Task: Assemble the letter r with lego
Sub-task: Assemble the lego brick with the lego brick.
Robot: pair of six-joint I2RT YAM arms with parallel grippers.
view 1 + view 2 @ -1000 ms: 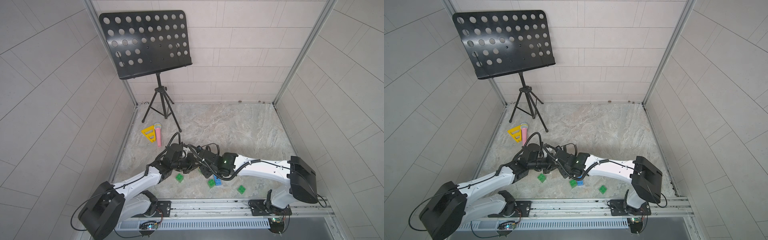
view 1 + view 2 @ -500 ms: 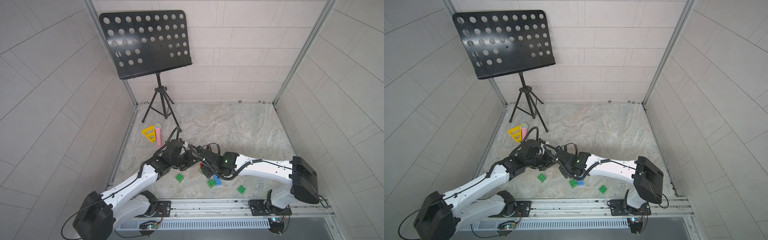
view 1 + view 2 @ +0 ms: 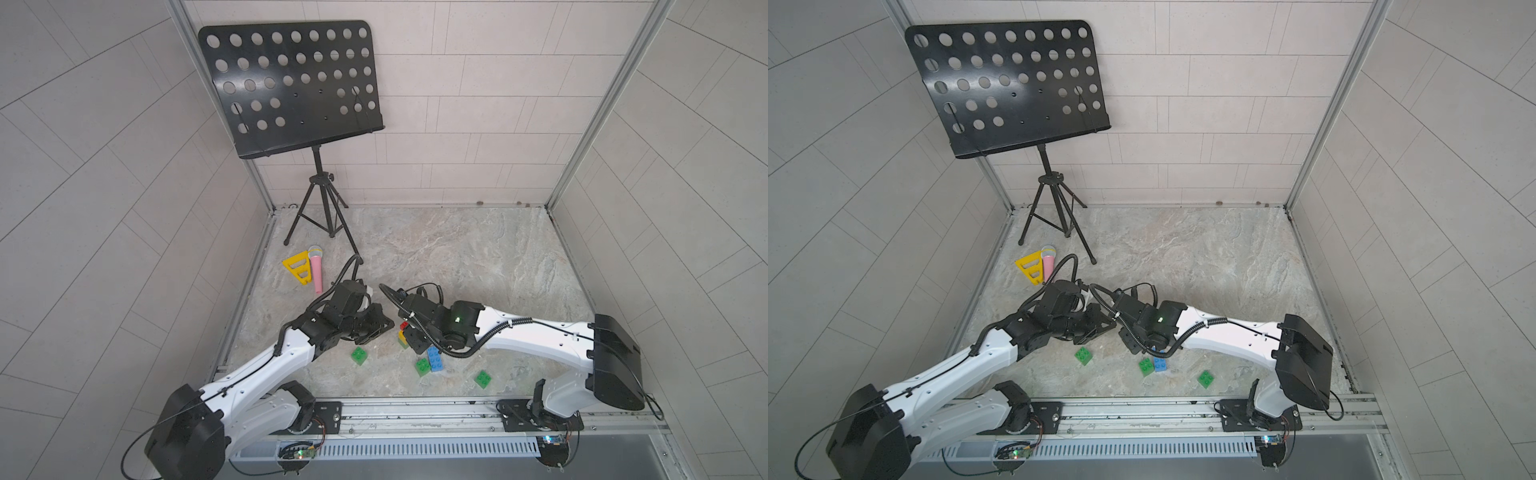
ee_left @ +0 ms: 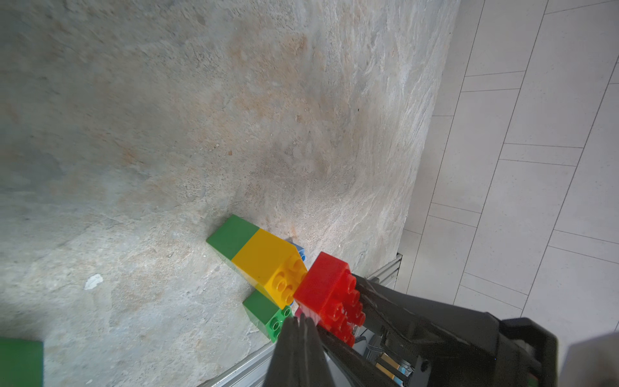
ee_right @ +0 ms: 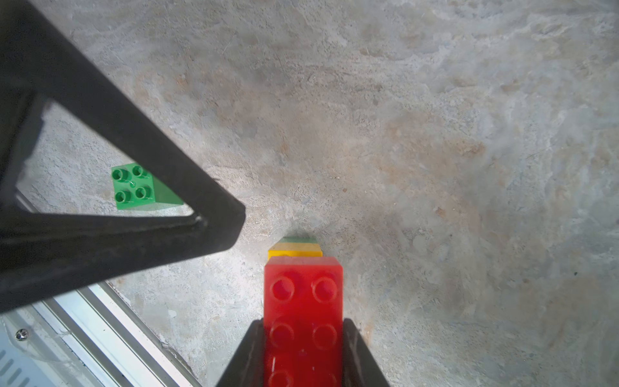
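In both top views the right hand (image 3: 409, 332) and the left hand (image 3: 386, 326) meet low over the surface (image 3: 478, 266), tips near each other; loose green bricks (image 3: 358, 356) and the blue brick (image 3: 434, 358) lie between them and the bottom rail.

In the left wrist view the left hand is pinched shut and empty, just beside the red brick (image 4: 330, 291); that brick's end is over the studs of the yellow brick (image 4: 274, 264), which stands on a green base brick (image 4: 231, 234).

In the right wrist view the right hand clamps the red brick by its long sides; I think an off-line push can tip the unbraced stack, or the left hand can knock it.
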